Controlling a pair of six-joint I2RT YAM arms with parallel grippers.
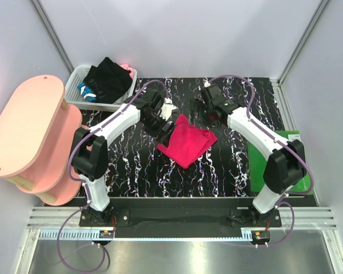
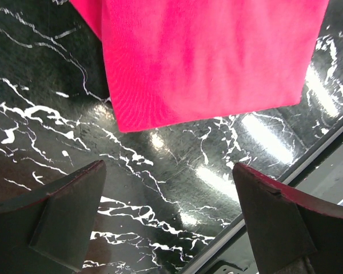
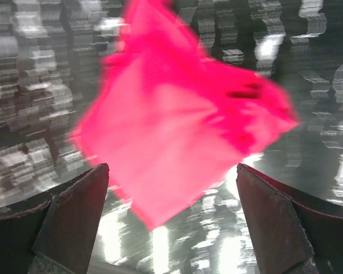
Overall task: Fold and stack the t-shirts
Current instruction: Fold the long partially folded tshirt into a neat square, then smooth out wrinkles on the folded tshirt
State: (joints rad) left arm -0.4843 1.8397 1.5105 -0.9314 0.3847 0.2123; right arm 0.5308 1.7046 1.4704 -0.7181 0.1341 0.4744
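Note:
A pinkish-red t-shirt (image 1: 187, 141) lies rumpled in the middle of the black marbled table (image 1: 131, 171). It fills the top of the left wrist view (image 2: 206, 57) and shows blurred in the right wrist view (image 3: 177, 137). My left gripper (image 1: 158, 124) is open and empty just left of the shirt, its fingers (image 2: 63, 217) over bare table. My right gripper (image 1: 211, 117) is open and empty just behind the shirt's far right corner. A black t-shirt (image 1: 107, 80) lies bunched in the white basket (image 1: 74, 91).
The white slotted basket at the back left also holds blue and pink cloth. A green mat (image 1: 274, 162) lies at the right edge under the right arm. A pink two-tier shelf (image 1: 31, 131) stands at the left.

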